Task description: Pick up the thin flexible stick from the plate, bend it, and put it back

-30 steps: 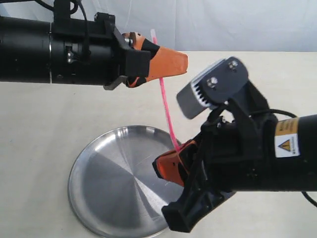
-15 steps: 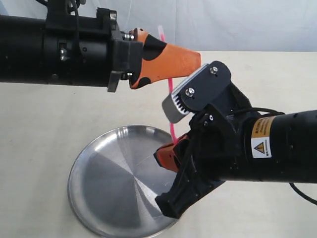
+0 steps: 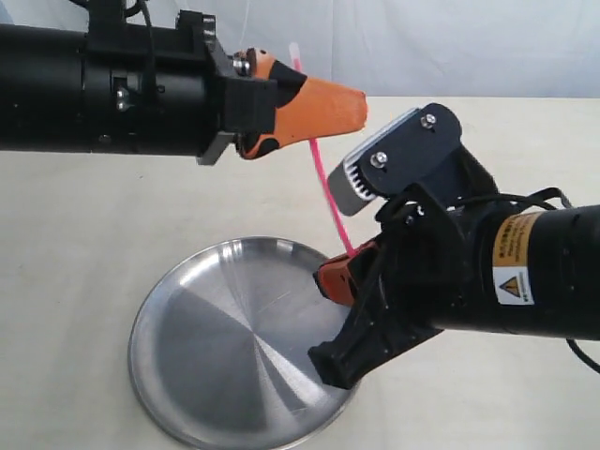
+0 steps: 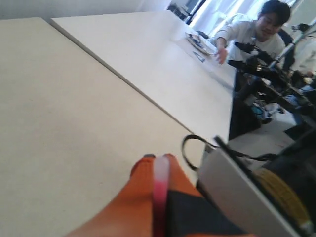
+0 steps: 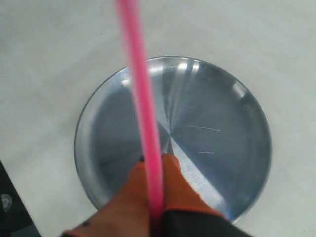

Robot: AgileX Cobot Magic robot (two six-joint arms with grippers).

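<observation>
The thin pink stick (image 3: 328, 192) hangs in the air above the table, held at both ends. My left gripper (image 3: 323, 108) is shut on its upper part, and the pale tip pokes out above the orange fingers (image 4: 143, 187). My right gripper (image 3: 339, 274) is shut on the lower end, over the right rim of the steel plate (image 3: 206, 347). In the right wrist view the stick (image 5: 140, 94) runs up from between the orange fingers (image 5: 180, 190), with the plate (image 5: 217, 128) lying empty below. The stick (image 4: 160, 190) looks blurred in the left wrist view.
The plate rests on a pale beige table (image 3: 84, 234). The black right arm (image 3: 525, 281) fills the lower right, and the left arm (image 3: 103, 89) spans the upper left. A neighbouring table (image 4: 163, 64) and a seated person (image 4: 256, 27) are far off.
The right gripper has shifted right and slightly up with the stick's lower end. The left gripper has drawn back a little to the left. The stick now slants more.
</observation>
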